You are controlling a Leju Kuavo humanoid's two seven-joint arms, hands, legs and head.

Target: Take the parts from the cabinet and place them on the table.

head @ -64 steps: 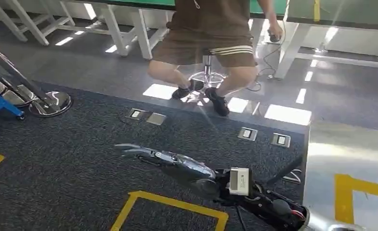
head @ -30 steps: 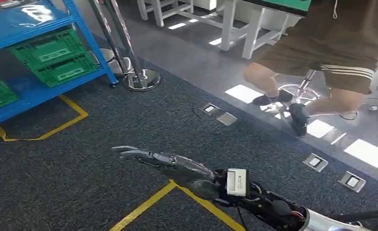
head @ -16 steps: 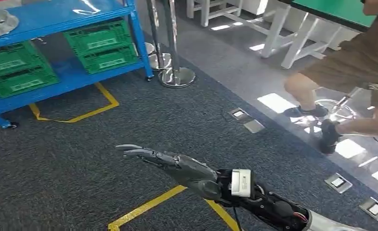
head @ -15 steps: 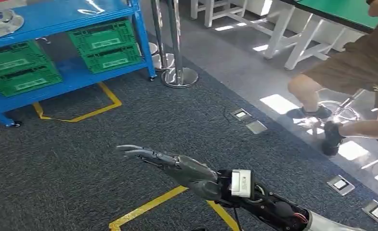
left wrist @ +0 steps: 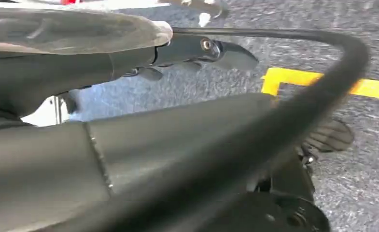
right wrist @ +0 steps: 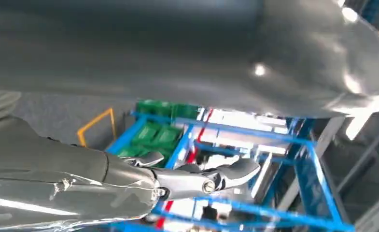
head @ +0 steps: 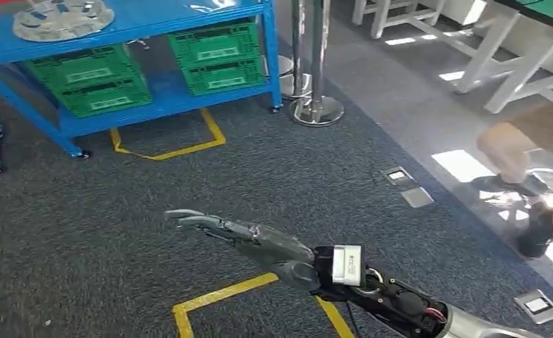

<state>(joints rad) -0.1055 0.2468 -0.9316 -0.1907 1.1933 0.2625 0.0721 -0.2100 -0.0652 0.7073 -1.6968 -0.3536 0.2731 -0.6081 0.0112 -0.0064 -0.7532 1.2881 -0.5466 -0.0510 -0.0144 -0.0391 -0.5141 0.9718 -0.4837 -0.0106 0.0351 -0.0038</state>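
Note:
The blue cabinet [head: 160,105] stands at the far left on the dark carpet, with green crates [head: 217,53] on its lower shelf. A round silver part [head: 62,17] lies on its top shelf. My right hand [head: 259,243] reaches forward over the carpet, fingers stretched out and close together, holding nothing, well short of the cabinet. In the right wrist view the same hand [right wrist: 187,181] points toward the blue cabinet [right wrist: 255,130] and its green crates [right wrist: 158,135]. My left hand [left wrist: 129,53] hangs over the carpet with its fingers [left wrist: 226,53] straight and nothing in them.
Two chrome stanchion posts [head: 315,105] stand just right of the cabinet. A seated person's legs [head: 534,155] are at the right edge. Yellow tape lines [head: 217,296] and floor sockets [head: 407,186] mark the carpet. White table legs [head: 499,63] stand at the far right.
The whole view has swung left: the cabinet has come further into the picture and the person has slid to the right edge. My right hand keeps the same outstretched pose.

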